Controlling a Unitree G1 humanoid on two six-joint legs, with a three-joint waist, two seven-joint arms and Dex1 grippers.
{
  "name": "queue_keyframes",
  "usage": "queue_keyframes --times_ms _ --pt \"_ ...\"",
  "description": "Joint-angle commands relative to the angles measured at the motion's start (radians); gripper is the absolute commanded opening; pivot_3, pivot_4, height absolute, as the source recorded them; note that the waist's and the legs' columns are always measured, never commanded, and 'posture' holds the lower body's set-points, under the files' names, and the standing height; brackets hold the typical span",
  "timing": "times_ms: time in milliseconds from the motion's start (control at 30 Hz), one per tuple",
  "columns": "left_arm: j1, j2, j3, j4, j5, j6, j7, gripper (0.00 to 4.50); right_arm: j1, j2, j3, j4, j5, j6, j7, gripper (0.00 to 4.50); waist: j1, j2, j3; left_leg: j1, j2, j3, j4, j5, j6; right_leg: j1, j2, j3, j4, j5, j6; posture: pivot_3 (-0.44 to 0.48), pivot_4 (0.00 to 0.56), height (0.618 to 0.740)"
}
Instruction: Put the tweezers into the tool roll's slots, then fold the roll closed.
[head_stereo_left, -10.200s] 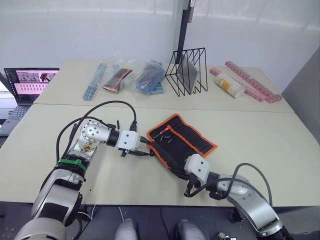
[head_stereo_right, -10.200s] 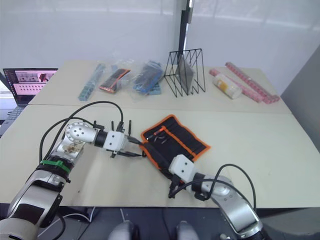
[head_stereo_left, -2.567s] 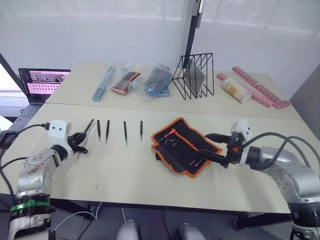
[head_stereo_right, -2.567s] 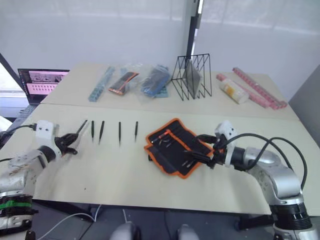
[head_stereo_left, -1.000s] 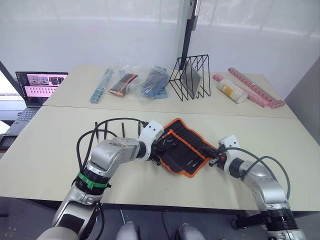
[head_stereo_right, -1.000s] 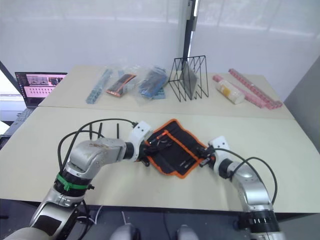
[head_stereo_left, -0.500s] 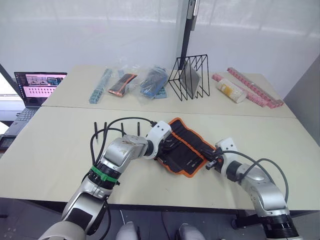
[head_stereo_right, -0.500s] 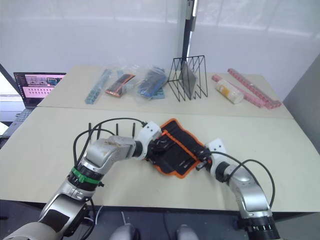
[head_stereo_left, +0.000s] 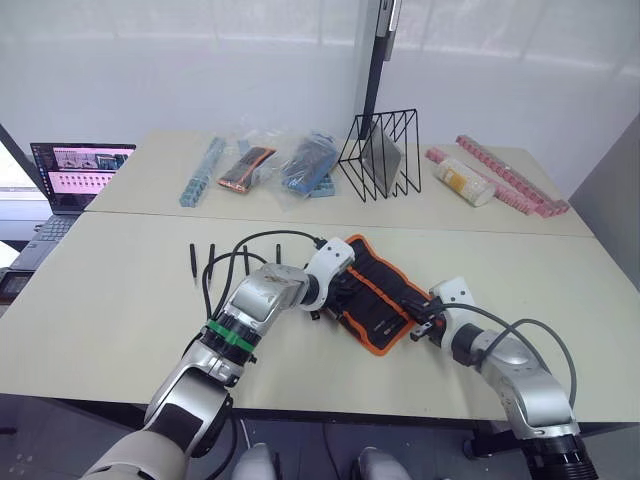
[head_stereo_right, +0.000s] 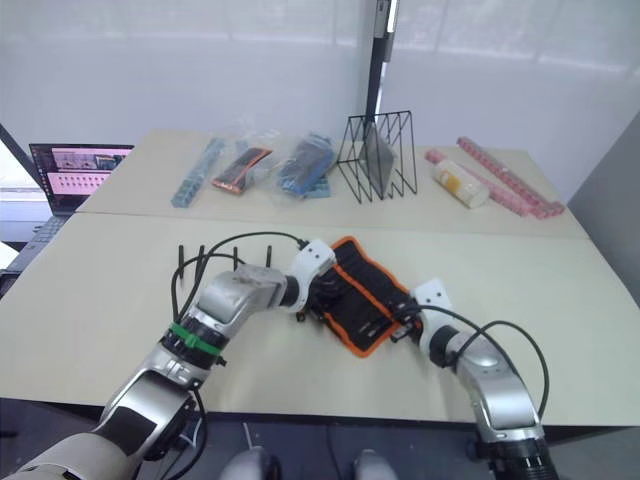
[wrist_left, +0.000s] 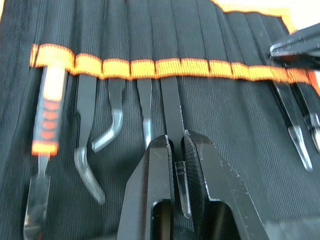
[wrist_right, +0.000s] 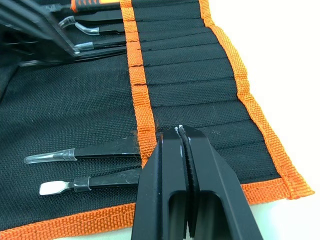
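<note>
In the left eye view, the black fabric tool roll with orange edge binding lies unrolled on the pale beige table, near its front edge. The left gripper rests on the roll's left part, and the right gripper sits at its right corner. Slim black pointed tweezers lie loose on the table to the left of the roll, well apart from it. Farther back stand a black wire rack and several clear plastic bags; an open laptop sits at the far left.

In the left wrist view, the left gripper has its two black fingers pressed onto a slim black tweezer whose shaft runs up under the orange-trimmed row of narrow slots. Other tools sit in neighbouring slots, among them an orange-handled one.

In the right wrist view, the right gripper has its fingers pressed together, pinching the roll's fabric just beside the orange slot trim. Two clear-tipped tools lie tucked under that trim close by.
</note>
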Motion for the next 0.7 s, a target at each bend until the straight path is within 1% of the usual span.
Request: queue_keyframes --times_ms 33,233,500,700 --pt "-0.042 -0.018 -0.009 0.073 0.049 -0.077 -0.018 0.0 0.044 0.012 0.083 0.038 -0.023 0.069 0.006 0.07 -0.001 0.0 0.0 0.0 0.0 0.0 0.0 0.0 0.0 0.0 0.0 0.0 0.0 0.0 0.0 0.0 0.15 0.687" --pt "-0.084 -0.053 -0.009 0.201 0.096 -0.166 -0.047 0.0 0.055 0.016 0.096 0.024 -0.03 0.08 -0.008 0.07 -0.001 -0.001 0.0 0.0 0.0 0.0 0.0 0.0 0.0 0.001 0.0 0.0 0.0 0.0 0.0 0.0 0.15 0.687" --pt "-0.147 -0.112 0.011 0.4 0.147 -0.293 -0.054 0.0 0.065 0.024 0.098 0.006 -0.035 0.093 -0.017 0.07 0.001 -0.001 -0.002 0.0 0.0 -0.001 0.0 0.0 0.0 0.001 0.0 0.0 -0.001 0.0 0.0 0.0 0.15 0.687" --pt "-0.152 -0.119 0.017 0.444 0.176 -0.337 -0.072 0.0 0.061 0.029 0.096 0.011 -0.038 0.095 -0.02 0.07 0.001 -0.004 -0.005 0.0 0.0 -0.001 0.001 0.0 0.0 0.002 0.0 0.0 -0.001 0.0 0.0 0.0 0.15 0.687"
